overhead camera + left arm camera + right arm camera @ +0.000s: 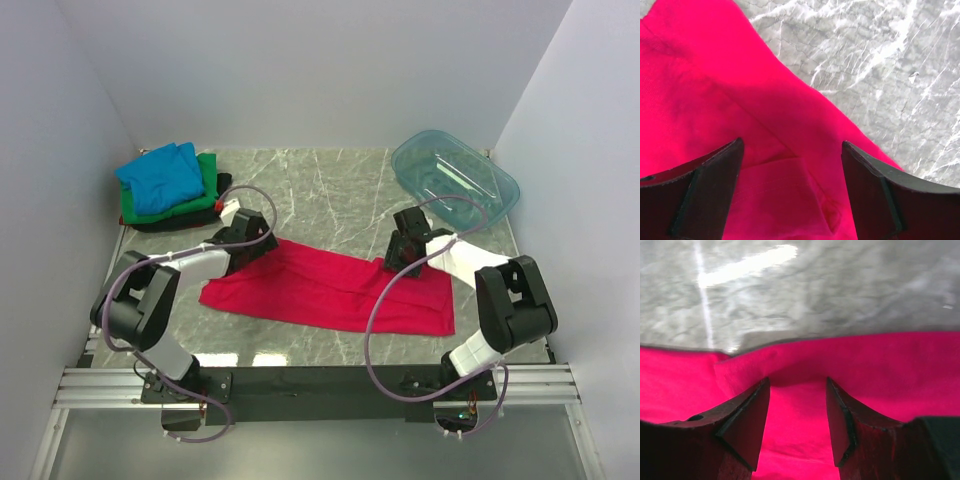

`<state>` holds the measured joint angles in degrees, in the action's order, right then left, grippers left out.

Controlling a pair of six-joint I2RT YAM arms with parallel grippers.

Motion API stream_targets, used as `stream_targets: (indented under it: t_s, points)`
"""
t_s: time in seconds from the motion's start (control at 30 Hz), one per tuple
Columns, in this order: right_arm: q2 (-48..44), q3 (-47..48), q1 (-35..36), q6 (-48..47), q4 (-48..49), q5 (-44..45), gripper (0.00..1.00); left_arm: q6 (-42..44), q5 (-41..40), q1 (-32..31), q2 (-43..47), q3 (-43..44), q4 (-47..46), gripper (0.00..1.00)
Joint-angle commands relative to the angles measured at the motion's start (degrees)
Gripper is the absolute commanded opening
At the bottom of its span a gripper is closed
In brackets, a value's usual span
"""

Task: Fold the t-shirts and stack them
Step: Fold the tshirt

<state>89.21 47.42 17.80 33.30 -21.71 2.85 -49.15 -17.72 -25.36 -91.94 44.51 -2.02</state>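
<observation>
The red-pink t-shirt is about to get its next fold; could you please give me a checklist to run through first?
1. Left gripper open over the red-pink t-shirt: ok.
2. Right gripper open at the shirt's edge: ok.
3. Either gripper touching the cloth: cannot tell.
4. Shirt lying smooth: not ok, a folded flap sits between the left fingers.
5. Folded stack at the far left, apart from the shirt: ok.
6. Teal tub apart from the shirt: ok.
</observation>
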Motion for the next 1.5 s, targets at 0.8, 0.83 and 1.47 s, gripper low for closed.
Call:
stream_targets:
  t_s: [0.8,0.83,1.47]
  points:
    - [25.7,41.3,24.7,-11.1,10.4,-20.3,0.53,2.4,1.5,9.8,41.1,-3.0,23.5,0.88]
    - [26.6,41.8,25.1,-11.2,10.8,-21.0,0.53,2.6,1.4,9.8,42.3,-2.9,24.2,0.88]
    - [38.1,49.3,29.0,-13.5,10.4,-28.3,0.53,2.8,1.1,9.8,44.9,-2.1,28.0,0.89]
